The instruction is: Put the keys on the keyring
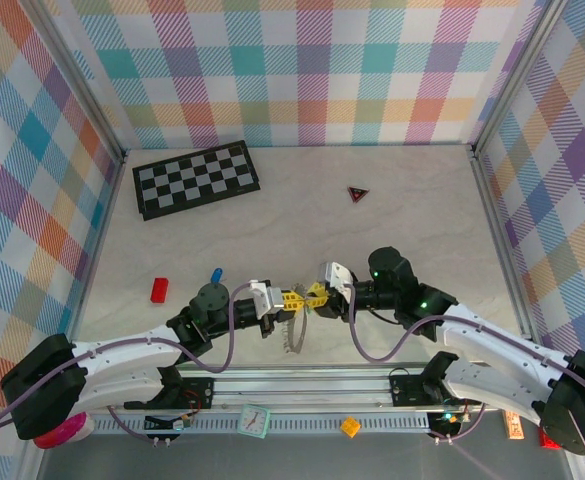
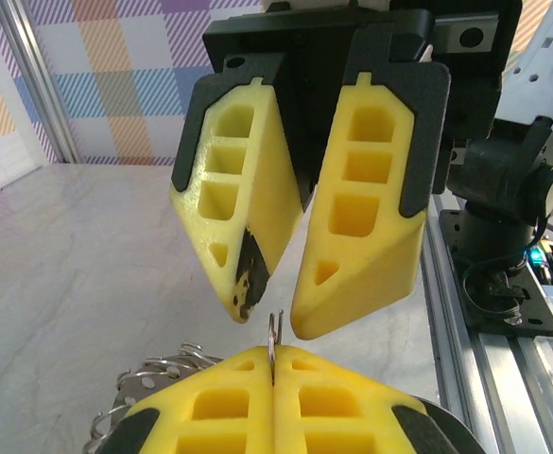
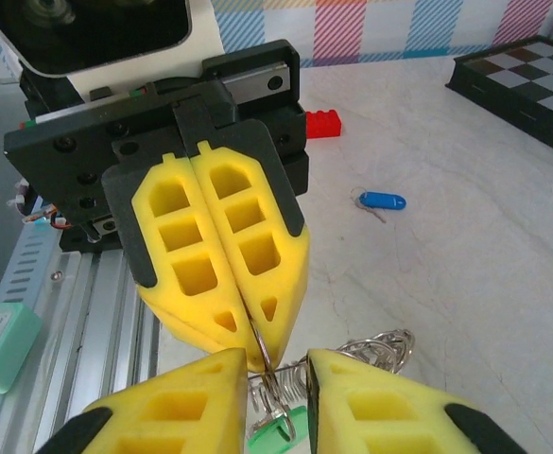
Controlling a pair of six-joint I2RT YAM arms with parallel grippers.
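**Top external view:** The left gripper (image 1: pixel 290 298) and the right gripper (image 1: pixel 317 294) meet tip to tip near the table's front edge. The keyring (image 1: pixel 293 336) extends below them. The blue key (image 1: pixel 216 275) lies apart on the table, not yet threaded.

**Left wrist view:** The left jaws are pressed together on the keyring's wire. This probably steadies it upright for the opposing fingers.

**Right wrist view:** The right jaws stand narrowly spread above the green key (image 3: pixel 274 433), beside the wire. They do not grip it.
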